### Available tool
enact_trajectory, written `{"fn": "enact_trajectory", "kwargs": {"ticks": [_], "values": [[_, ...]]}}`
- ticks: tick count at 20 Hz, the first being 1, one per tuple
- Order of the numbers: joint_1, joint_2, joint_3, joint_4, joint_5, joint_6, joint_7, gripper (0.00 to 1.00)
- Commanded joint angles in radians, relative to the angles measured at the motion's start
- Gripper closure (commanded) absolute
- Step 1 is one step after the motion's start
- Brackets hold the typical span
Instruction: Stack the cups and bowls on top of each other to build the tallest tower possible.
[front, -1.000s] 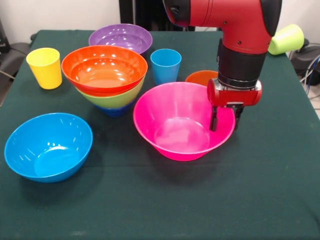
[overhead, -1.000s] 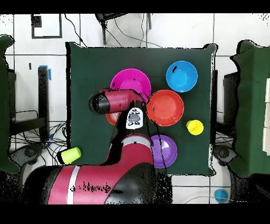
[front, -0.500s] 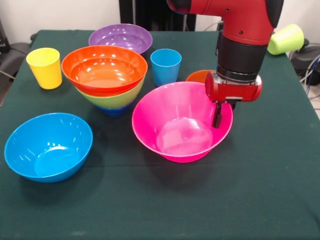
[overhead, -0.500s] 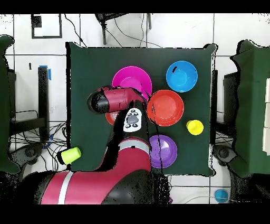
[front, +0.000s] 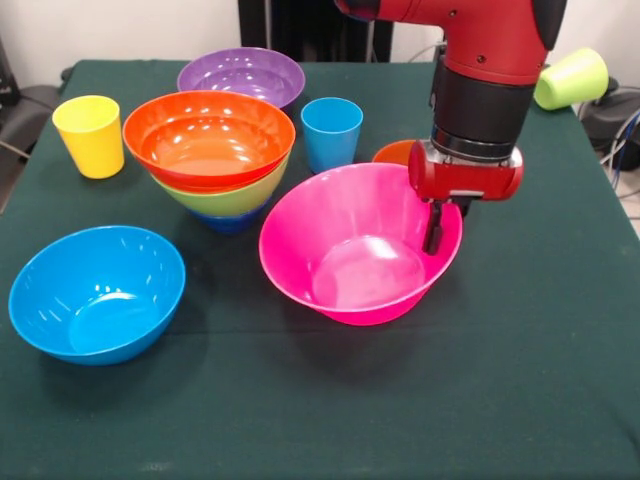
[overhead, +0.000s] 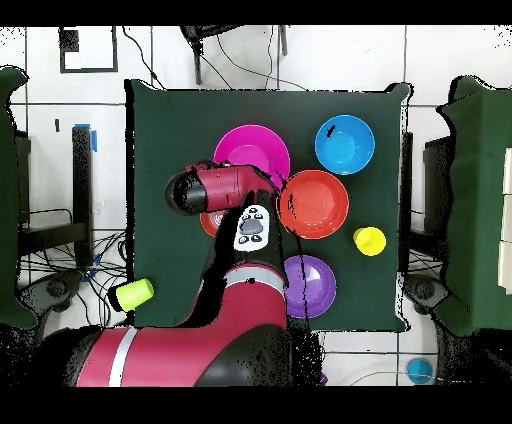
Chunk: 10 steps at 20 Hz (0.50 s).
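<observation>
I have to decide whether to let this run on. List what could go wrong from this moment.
1. The gripper grips the pink bowl only at its rim, and the bowl looks tilted; it could slip out or swing.
2. The small orange bowl sits right behind the pink bowl and could get knocked.
3. The tower stands close beside it; carrying the wide pink bowl across too low might topple it.

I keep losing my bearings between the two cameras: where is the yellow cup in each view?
Front view: the yellow cup stands upright near the left edge, towards the far side of the table, left of the orange-red bowl.
Overhead view: the yellow cup sits near the table's right edge, just right of and below the orange-red bowl.
Shared landmark: the orange-red bowl, the cup's nearest large neighbour in both.
</observation>
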<state>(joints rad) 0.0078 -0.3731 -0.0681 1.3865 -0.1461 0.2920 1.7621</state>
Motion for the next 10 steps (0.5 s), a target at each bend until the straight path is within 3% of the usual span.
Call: {"fn": "enact_trajectory", "kwargs": {"ticks": [1,10], "values": [[-0.002,-0.043,0.058,0.052,0.017,0.024,0.128,1.00],[0.002,-0.143,0.052,0.065,0.034,0.162,0.092,1.00]]}}
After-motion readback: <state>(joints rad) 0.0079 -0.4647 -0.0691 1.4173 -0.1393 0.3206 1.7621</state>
